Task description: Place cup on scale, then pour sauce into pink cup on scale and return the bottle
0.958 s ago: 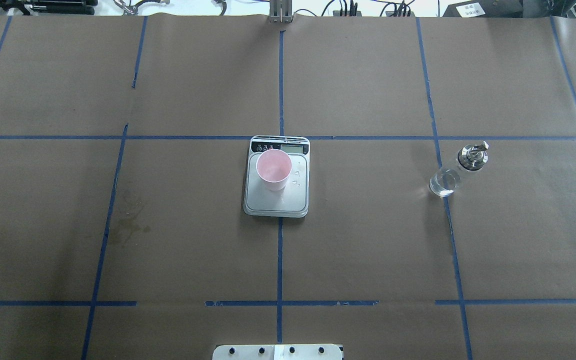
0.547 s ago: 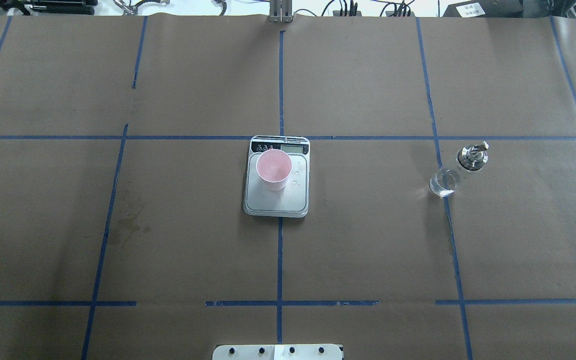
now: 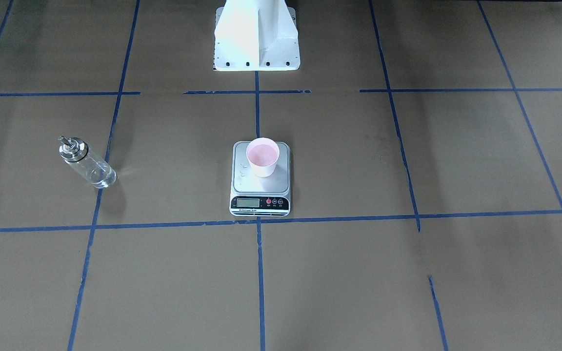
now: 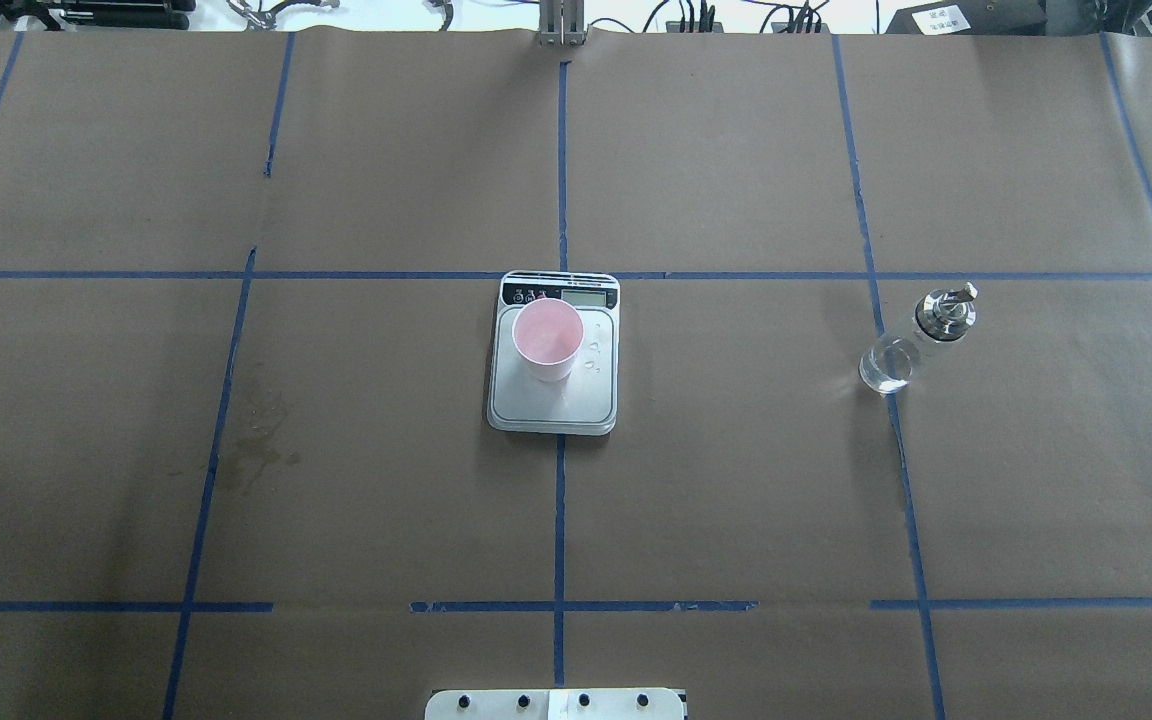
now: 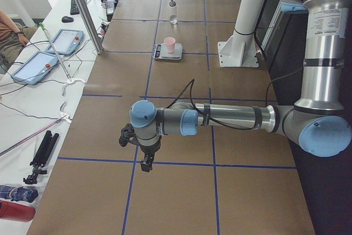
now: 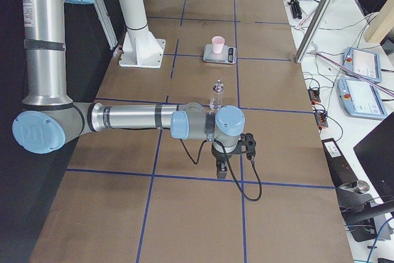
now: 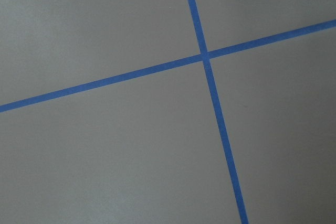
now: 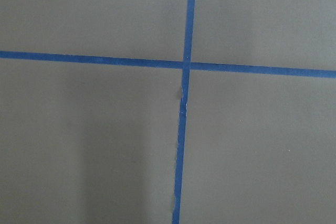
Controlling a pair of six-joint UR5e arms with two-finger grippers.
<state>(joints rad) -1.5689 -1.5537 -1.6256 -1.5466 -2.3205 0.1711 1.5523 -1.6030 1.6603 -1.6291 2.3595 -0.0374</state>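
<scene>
So when I looked over, the pink cup [image 4: 547, 340] was standing upright on the scale [image 4: 553, 405], right about the middle of the bench [image 4: 386, 510]. It sat on the steel platform up toward the display end, which faced the bench edge away from the robot, and a touch to the robot's left of center. A few droplets [image 4: 593, 356] were on the platform just beside the cup. Couldn't tell if anything was inside the cup.

The bottle [image 4: 914, 342] was upright too, well apart from the scale, off toward the bench's end on the robot's right, its base touching one of the blue tape [image 4: 560, 500] lines that grid the brown paper [image 4: 736, 480]. Silver cap on, spout pointing up. Whatever sauce was in it was too clear for me to make out.

Both arms were parked way out from all that. The left pincer [image 5: 146, 165] hung pointing down near the bench's left end, high above a tape line, touching nothing. The right pincer [image 6: 221, 172] did the same near the right end, with the bottle beyond it toward the middle. Honestly I couldn't tell whether either pincer's fingers were apart or together. The wrist cameras showed only paper and a tape crossing.
</scene>
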